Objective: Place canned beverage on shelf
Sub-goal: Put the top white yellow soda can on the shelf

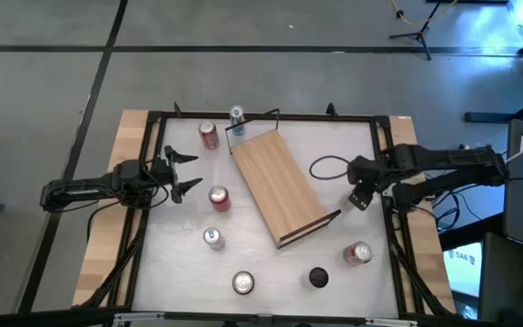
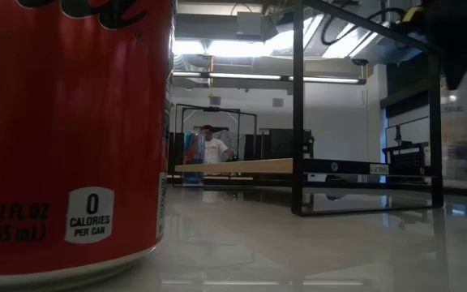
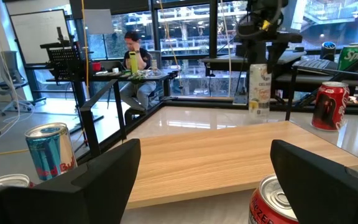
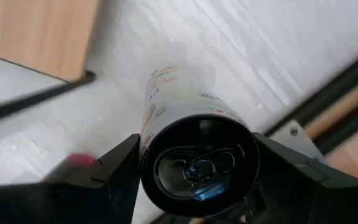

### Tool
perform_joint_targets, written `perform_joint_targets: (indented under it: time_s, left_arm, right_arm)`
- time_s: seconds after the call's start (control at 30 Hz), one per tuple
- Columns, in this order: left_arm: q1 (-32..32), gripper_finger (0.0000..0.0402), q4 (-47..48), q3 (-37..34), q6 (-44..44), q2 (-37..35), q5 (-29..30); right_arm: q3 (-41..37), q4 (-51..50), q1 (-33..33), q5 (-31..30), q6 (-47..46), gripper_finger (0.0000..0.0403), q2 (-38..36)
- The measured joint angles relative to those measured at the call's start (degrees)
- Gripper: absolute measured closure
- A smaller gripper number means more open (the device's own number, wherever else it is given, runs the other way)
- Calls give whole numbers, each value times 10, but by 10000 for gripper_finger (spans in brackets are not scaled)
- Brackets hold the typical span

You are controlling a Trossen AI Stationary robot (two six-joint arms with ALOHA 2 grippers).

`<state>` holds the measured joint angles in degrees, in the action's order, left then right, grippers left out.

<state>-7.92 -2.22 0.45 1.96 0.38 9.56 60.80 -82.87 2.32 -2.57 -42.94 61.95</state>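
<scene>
Right gripper (image 4: 194,165): my working hand, at 3 o'clock on the table; its two fingers are clamped on a pale can (image 4: 188,134), one on each side, and I see the can's dark end face-on in the right wrist view.
Pale can: it seems lifted clear of the white tabletop (image 1: 334,209); from above it is hidden beneath the right gripper.
Shelf (image 1: 280,186): a long light-wood board lying slantwise at the table's centre, running from 12 o'clock toward 4 o'clock, with black wire rails at both ends.
Left gripper (image 1: 185,173): waiting at 9 o'clock, fingers spread apart and empty, a red can (image 1: 218,197) just beyond them.
Other cans: red ones at 11 (image 1: 209,135) and 4 o'clock (image 1: 358,253), more along the 6 o'clock edge.
Step in hand: I judge the can is grasped and the carry to the board comes next.
Next move: swing toward 9 o'clock over the end rail, keep the can upright, lower it onto bare wood, then release.
</scene>
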Motion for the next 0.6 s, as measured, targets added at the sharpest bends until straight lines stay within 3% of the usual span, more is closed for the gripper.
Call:
perform_joint_targets:
  time_s: [0.37,0.6]
  left_arm:
    - [0,51,0,0,1,0,2]
    - [0,51,0,0,-4,0,2]
  right_arm:
    - [2,59,-104,-1,112,145,0]
    - [77,60,-133,-16,162,145,22]
